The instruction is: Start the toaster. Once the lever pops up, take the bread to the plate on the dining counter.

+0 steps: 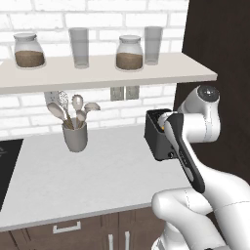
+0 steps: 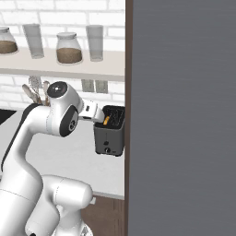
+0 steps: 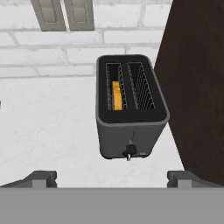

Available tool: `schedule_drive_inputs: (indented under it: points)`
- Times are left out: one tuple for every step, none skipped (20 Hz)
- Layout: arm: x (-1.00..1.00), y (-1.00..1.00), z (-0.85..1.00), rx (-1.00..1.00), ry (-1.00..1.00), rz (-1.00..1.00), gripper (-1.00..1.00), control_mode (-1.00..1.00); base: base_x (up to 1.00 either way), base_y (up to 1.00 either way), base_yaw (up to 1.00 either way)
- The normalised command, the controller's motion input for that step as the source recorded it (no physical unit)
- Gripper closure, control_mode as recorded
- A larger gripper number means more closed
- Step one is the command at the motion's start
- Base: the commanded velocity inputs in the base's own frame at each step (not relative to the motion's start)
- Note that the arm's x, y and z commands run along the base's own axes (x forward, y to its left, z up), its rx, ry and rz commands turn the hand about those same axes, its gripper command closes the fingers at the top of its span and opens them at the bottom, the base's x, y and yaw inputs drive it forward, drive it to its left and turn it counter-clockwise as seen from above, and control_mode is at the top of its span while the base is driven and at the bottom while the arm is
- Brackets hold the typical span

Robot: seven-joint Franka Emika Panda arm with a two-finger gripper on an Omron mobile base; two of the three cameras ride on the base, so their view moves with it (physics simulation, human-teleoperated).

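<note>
- Gripper (image 3: 112,177) spread wide, holding nothing, hanging above the near end of the toaster (image 3: 130,109).
- Bread (image 3: 116,95) sits in the left slot — lever (image 3: 129,152) low.

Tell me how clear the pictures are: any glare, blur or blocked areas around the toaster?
Hand view: sharp, evenly lit, no glare; toaster and the bread in its left slot read clearly. Left base view: the arm covers much of the toaster. Right base view: a flat grey panel blocks the right half.
</note>
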Motion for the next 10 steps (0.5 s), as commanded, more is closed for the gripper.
schedule_drive_inputs:
  points:
    - [0.00,0.00,0.00,0.00,0.00,0.00,-1.00,-1.00,0.00,0.00,0.00]
    - [0.00,0.00,0.00,0.00,0.00,0.00,-1.00,-1.00,0.00,0.00,0.00]
    - [0.00,0.00,0.00,0.00,0.00,0.00,-1.00,-1.00,0.00,0.00,0.00]
    - [0.00,0.00,0.00,0.00,0.00,0.00,-1.00,-1.00,0.00,0.00,0.00]
    - [0.00,0.00,0.00,0.00,0.00,0.00,-1.00,-1.00,0.00,0.00,0.00]
    - [0.00,0.00,0.00,0.00,0.00,0.00,-1.00,-1.00,0.00,0.00,0.00]
    - [0.00,0.00,0.00,0.00,0.00,0.00,-1.00,-1.00,0.00,0.00,0.00]
    - [0.00,0.00,0.00,0.00,0.00,0.00,-1.00,-1.00,0.00,0.00,0.00]
    - [0.00,0.00,0.00,0.00,0.00,0.00,-1.00,-1.00,0.00,0.00,0.00]
    - [0.00,0.00,0.00,0.00,0.00,0.00,-1.00,-1.00,0.00,0.00,0.00]
